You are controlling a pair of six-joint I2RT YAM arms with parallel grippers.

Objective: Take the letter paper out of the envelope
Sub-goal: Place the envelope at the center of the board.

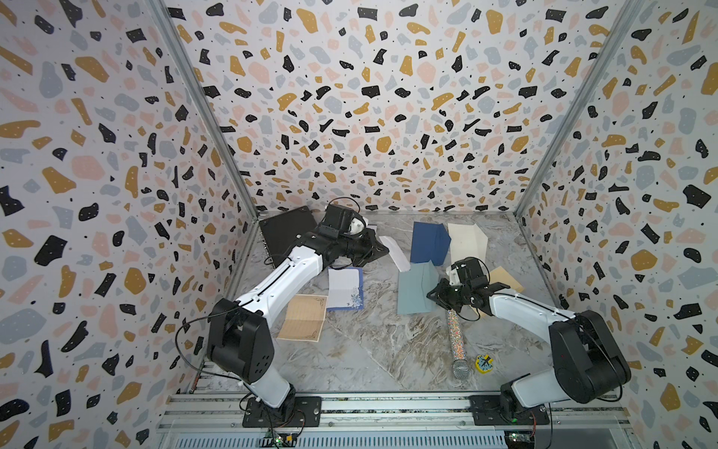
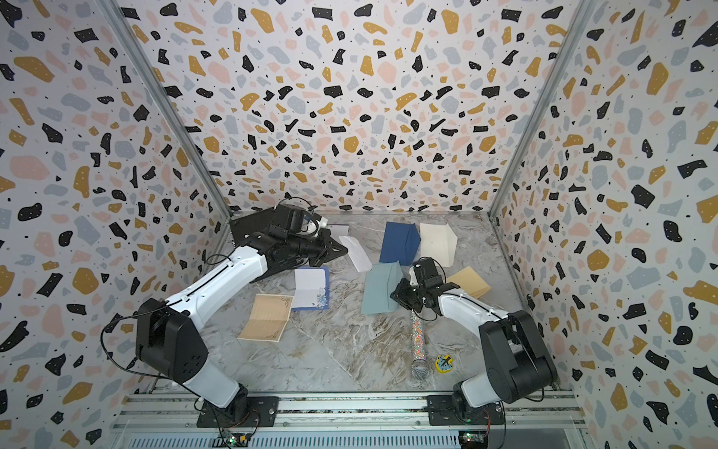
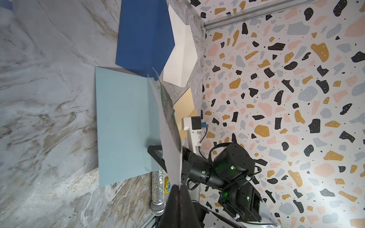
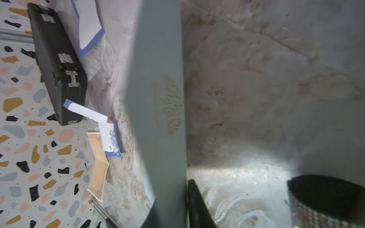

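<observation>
sparkly microphone [image 1: 455, 342] and a yellow trinket [image 1: 484, 363] lie nearest on the marbled table [image 1: 369, 350]; the microphone's handle runs up under the right arm's wrist. farther in, to the left: a tan sheet [image 1: 302, 318] and a white, blue-edged sheet [image 1: 345, 288], both lying open. centre: teal envelope [image 1: 415, 291], tilted up off the table with its flap raised. the right pincer [image 1: 434, 294] sits at its edge, with that edge between the jaws; whether they grip it or stand slack cannot be told. beyond: the letter paper [image 3: 169, 142], white with a green print, is pinched by one edge in the left pincer [image 3: 178, 187], jaws pressed together on it. it is raised off the table and apparently clear of the envelope's mouth.

step in hand, by judgement: extraction all but complete. the next move calls for laying the sheet on bare table. room is scarce: a navy envelope [image 1: 427, 243], a cream envelope [image 1: 466, 241] and a tan envelope [image 1: 507, 278] crowd the far right, and a black case [image 1: 285, 231] fills the far left corner.
</observation>
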